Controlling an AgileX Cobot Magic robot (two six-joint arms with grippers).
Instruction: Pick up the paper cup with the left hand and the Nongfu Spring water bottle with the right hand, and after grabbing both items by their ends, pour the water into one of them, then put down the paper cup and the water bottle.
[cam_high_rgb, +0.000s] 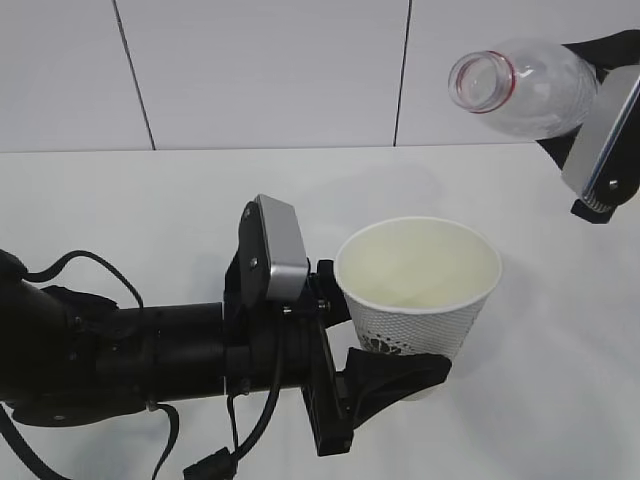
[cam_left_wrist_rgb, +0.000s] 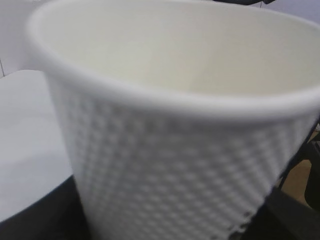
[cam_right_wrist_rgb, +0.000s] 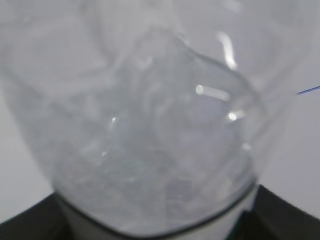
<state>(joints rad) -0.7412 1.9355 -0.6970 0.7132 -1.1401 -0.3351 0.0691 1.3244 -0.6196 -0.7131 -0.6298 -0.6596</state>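
Black left gripper (cam_high_rgb: 400, 375) pinching small white paper cup (cam_high_rgb: 420, 290) at lower middle, black right gripper (cam_high_rgb: 590, 150) holding clear plastic bottle (cam_high_rgb: 530, 90) tipping at upper right

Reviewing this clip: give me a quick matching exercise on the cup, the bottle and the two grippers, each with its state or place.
Things:
1. paper cup
2. water bottle
3. left gripper
4. right gripper

States:
A. tilted, uncapped mouth toward the camera, upper right
B. closed on the cup's lower part
C. upright, held above the table
D. closed on the bottle

Pairs: 1-C, 2-A, 3-B, 4-D
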